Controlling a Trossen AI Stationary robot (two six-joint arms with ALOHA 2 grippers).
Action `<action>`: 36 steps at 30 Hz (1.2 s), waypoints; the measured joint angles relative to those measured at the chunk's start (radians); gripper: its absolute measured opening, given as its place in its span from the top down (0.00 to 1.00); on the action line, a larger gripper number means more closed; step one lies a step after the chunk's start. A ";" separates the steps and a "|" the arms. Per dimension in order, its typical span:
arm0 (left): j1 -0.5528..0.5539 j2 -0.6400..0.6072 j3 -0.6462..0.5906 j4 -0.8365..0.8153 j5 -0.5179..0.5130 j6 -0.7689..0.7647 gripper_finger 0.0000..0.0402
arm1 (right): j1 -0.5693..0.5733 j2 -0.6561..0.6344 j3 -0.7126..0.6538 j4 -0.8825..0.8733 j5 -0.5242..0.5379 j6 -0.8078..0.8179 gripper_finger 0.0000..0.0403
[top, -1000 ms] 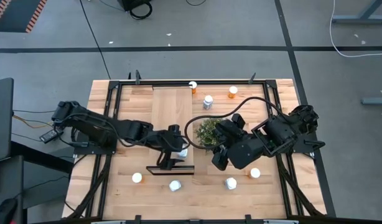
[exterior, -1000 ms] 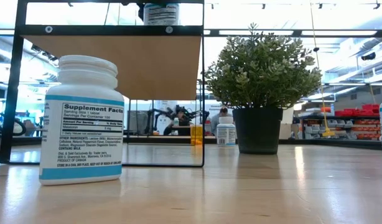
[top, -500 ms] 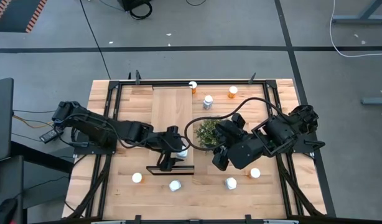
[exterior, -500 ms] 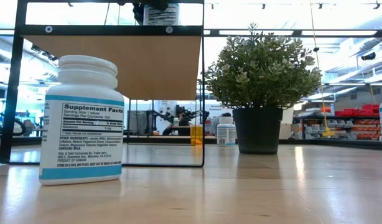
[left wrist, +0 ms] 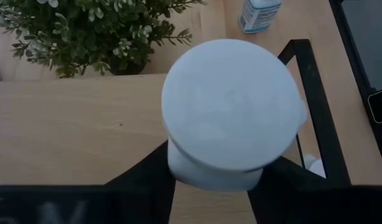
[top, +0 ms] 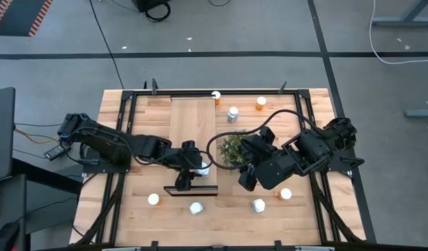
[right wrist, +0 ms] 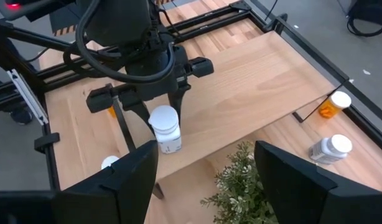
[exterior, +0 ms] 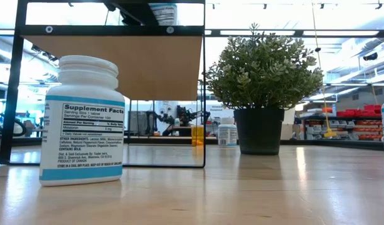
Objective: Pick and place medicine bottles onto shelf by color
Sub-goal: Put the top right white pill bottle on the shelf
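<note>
We see left tool (right wrist: pixel 163 93) closed around the white bottle (right wrist: pixel 165 129) standing on the shelf (right wrist: pixel 253 81); right tool (top: pixel 246 178) open beside the plant (top: pixel 233 148).

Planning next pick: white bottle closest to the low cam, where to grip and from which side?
Probably best to grip the white bottle on its straight body just under the cap, end effector coming from above, fingers on opposite sides. It stands upright on the table with free space on both sides.
</note>
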 joint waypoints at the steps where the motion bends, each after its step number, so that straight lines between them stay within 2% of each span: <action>1: 0.000 0.000 0.000 -0.001 0.000 -0.001 0.61 | 0.000 0.000 0.000 -0.001 0.000 0.000 0.32; 9: -0.039 -0.020 0.003 -0.092 -0.007 -0.051 0.54 | 0.000 0.000 0.000 -0.002 0.000 -0.002 0.32; 16: -0.099 -0.078 0.002 -0.235 -0.011 -0.113 0.58 | -0.001 0.001 0.000 -0.009 0.000 -0.047 0.32; 23: -0.142 -0.116 0.003 -0.390 -0.112 -0.204 0.56 | -0.008 0.001 0.000 -0.009 0.019 -0.089 0.32; 36: -0.164 -0.117 0.002 -0.425 -0.125 -0.256 0.55 | -0.018 0.001 0.000 -0.008 0.021 -0.099 0.32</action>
